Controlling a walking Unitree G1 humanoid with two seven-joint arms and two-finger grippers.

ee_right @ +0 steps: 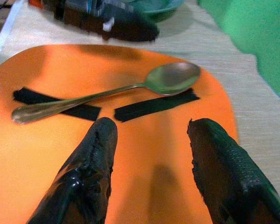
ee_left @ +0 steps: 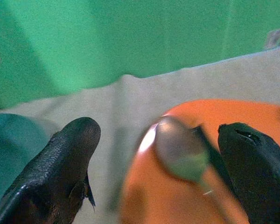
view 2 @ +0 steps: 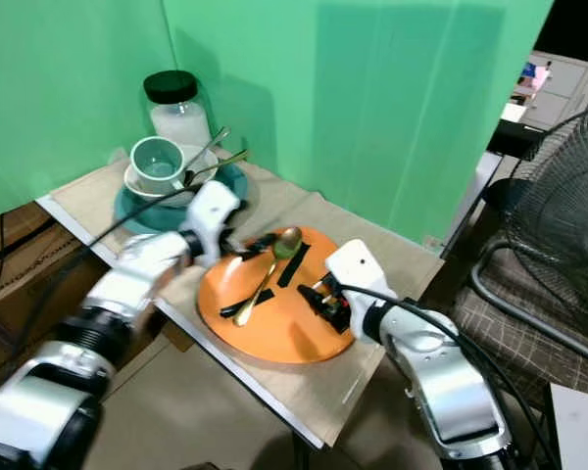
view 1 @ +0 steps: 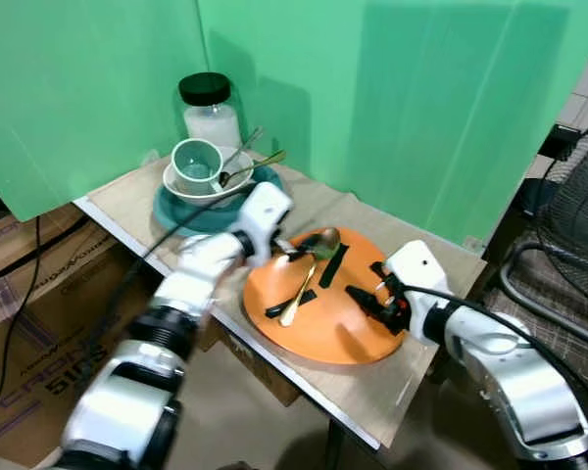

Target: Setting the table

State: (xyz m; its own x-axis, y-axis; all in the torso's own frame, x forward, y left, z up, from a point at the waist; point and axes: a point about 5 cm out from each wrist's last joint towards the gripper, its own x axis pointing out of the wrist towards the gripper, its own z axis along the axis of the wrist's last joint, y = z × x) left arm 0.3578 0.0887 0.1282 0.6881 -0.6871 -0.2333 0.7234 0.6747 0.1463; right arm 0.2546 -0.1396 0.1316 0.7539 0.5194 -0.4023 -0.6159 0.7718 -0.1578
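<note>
Right wrist view — spoon [ee_right: 107,92] on orange mat [ee_right: 144,172], right hand [ee_right: 151,135] open.

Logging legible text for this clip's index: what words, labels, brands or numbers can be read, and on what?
Cardboard box on the floor to the robot's left: large printed letters and digits, seen at a slant; they read 'CRONOS' and '510S'.
Glass jar, cup, orange mat and spoon: no text visible.
Both wrist views: no text.
</note>
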